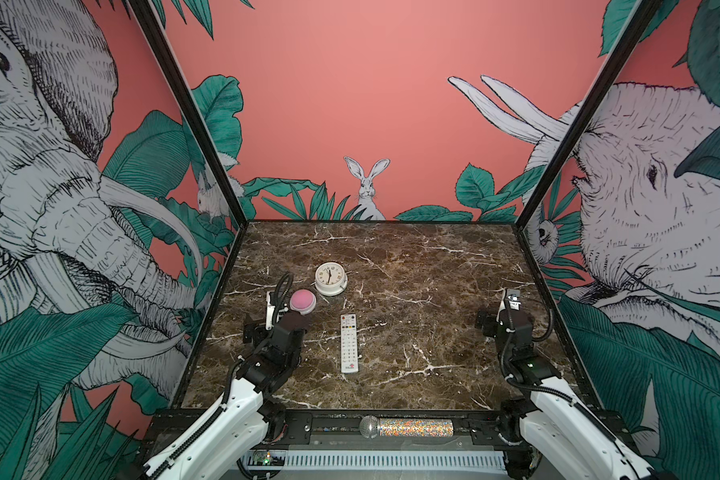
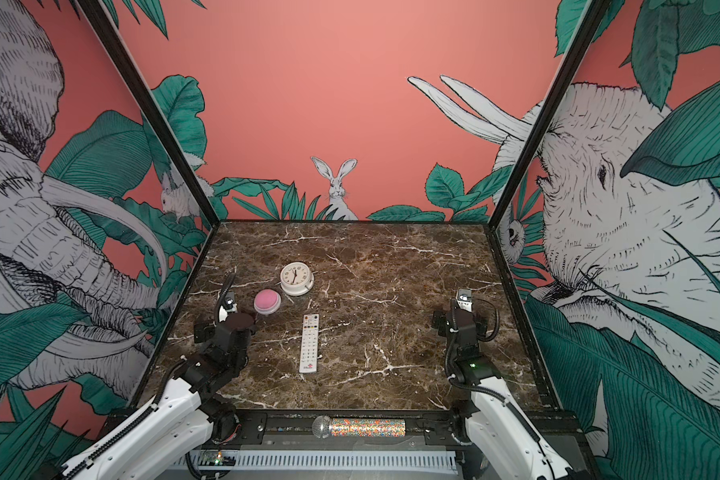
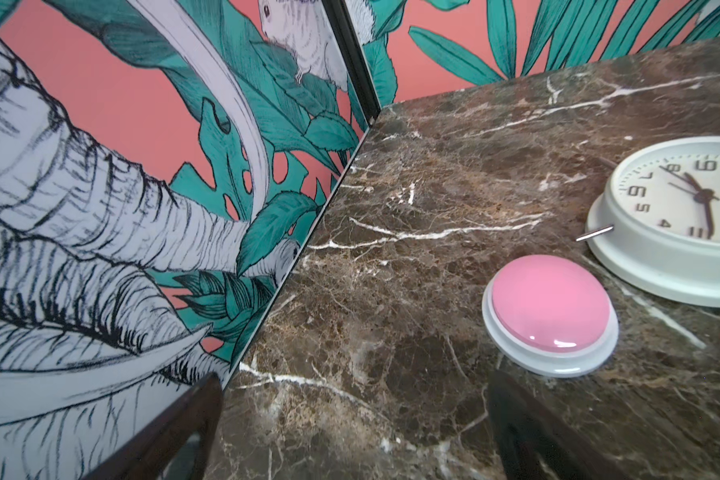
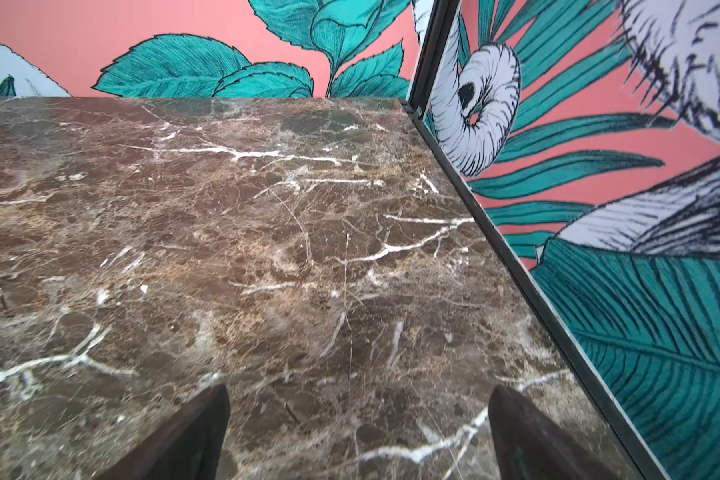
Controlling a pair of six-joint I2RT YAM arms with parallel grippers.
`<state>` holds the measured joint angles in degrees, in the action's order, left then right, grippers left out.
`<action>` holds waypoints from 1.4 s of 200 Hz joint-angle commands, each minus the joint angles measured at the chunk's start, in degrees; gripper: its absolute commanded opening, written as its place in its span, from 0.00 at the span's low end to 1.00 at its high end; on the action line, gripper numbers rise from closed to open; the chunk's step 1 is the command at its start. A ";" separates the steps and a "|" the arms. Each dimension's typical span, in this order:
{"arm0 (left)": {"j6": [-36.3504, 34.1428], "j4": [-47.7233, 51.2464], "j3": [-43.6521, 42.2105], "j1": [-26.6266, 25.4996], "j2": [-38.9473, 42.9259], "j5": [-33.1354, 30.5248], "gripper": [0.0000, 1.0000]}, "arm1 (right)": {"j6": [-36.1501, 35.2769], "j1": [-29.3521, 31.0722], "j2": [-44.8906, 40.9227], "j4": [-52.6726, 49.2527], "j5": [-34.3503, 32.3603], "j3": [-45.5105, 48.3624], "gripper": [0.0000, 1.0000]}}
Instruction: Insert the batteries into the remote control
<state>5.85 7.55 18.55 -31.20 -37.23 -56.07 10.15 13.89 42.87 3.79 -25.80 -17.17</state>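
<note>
While both arms stand at the sides of the marble table [image 1: 433, 270], the remote [image 1: 349, 343] lies flat and button side up near its middle in both top views. Its long axis runs front to back, with the red logo at the near end. It sits between the arms, closer to the left one, and touches nothing else. Beyond its far end stands a white clock [image 1: 330, 278]. A pink dome button [image 1: 302, 300] lies just left of the clock, near the left wrist. The left gripper [image 3: 354, 376] hovers over bare marble beside the left wall, its fingers [image 3: 175, 428] spread wide with nothing between them; the button is close to one fingertip but apart from it. The right gripper [image 4: 360, 388] hangs over bare marble by the right wall, its fingers [image 4: 184, 436] equally wide apart and empty. A glittery microphone [image 1: 406, 427] lies along the front rail, off the table.
</note>
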 commanded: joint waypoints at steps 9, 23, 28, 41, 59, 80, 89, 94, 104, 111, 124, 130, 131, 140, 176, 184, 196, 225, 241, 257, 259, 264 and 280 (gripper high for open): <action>-8.87 -15.61 -5.37 0.59 0.03 -2.22 1.00 | -5.94 -1.00 3.91 15.45 2.03 2.35 0.99; -11.58 -23.20 -8.25 0.99 -1.13 -2.82 1.00 | -8.64 -1.16 5.74 25.28 3.29 6.21 0.99; -12.29 -26.17 -9.28 1.17 -1.82 -2.62 1.00 | -9.03 -1.30 6.61 28.62 3.14 7.47 0.99; -12.36 -30.89 -10.79 2.43 -3.99 -1.23 1.00 | -9.87 -2.03 9.71 34.13 2.23 8.68 0.99; -12.63 -36.10 -11.46 4.75 -8.56 1.80 0.99 | -11.24 -3.03 15.19 38.24 1.33 7.97 0.99; -13.67 -41.67 -10.84 6.93 -14.16 5.80 0.99 | -10.29 -4.41 21.08 45.40 2.40 8.42 0.99; -13.90 -44.38 -10.57 8.00 -16.66 8.03 1.00 | -9.58 -4.94 23.55 47.44 3.37 8.10 0.99; -14.01 -46.18 -10.46 8.59 -18.38 9.12 0.99 | -9.32 -5.09 24.97 48.82 3.99 7.86 0.99; -14.27 -50.09 -10.21 9.82 -21.75 10.93 0.99 | -9.90 -5.20 27.59 52.05 5.14 7.60 0.99; -14.43 -52.29 -9.66 10.69 -24.14 11.70 1.00 | -10.29 -5.19 28.96 53.55 5.31 7.26 0.99; -14.61 -56.04 -8.47 13.00 -28.44 14.68 1.00 | -10.93 -5.29 30.67 54.41 5.24 6.44 0.99; -14.25 -57.20 -7.80 14.31 -30.30 16.23 0.99 | -11.09 -5.28 31.26 54.49 5.19 5.93 0.99; -14.18 -57.34 -7.68 14.45 -30.55 16.55 0.99 | -11.06 -5.32 31.37 54.48 5.21 5.88 0.99; -13.12 -58.79 -6.85 16.24 -32.80 19.39 1.00 | -11.76 -5.42 32.60 54.67 5.42 5.19 0.99; -13.19 -65.15 -2.82 19.92 -42.70 27.39 1.00 | -11.39 -6.85 40.94 63.31 5.37 4.87 0.99; -13.46 -65.37 -1.77 20.12 -44.97 28.23 0.99 | -11.38 -6.91 42.68 64.45 5.76 4.62 0.99; -13.68 -65.49 -0.43 20.39 -47.66 29.35 1.00 | -12.01 -6.86 46.03 67.53 6.69 4.47 0.99; -13.37 -58.73 2.73 21.95 -47.87 34.45 1.00 | -11.52 -6.60 48.27 71.69 3.51 5.36 0.99; -13.04 -57.22 5.00 23.45 -49.64 37.43 1.00 | -10.96 -6.60 47.82 67.75 1.83 3.47 0.99; -11.77 -51.45 7.23 25.02 -49.32 40.61 0.99 | -10.78 -6.60 47.02 61.18 1.06 0.42 0.99; -11.63 -51.53 7.26 25.19 -49.44 40.74 1.00 | -10.77 -6.60 47.03 60.68 1.03 0.17 0.99; -11.41 -52.29 7.18 25.48 -49.80 41.08 1.00 | -10.73 -6.60 46.96 59.52 1.05 -0.41 0.99; -10.76 -55.37 5.38 26.86 -50.76 44.46 0.99 | -10.38 -6.68 46.78 56.17 0.94 -2.13 0.99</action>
<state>-6.44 -48.05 24.88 -6.11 -86.72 -18.06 -1.30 7.18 90.89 63.92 -23.05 -16.58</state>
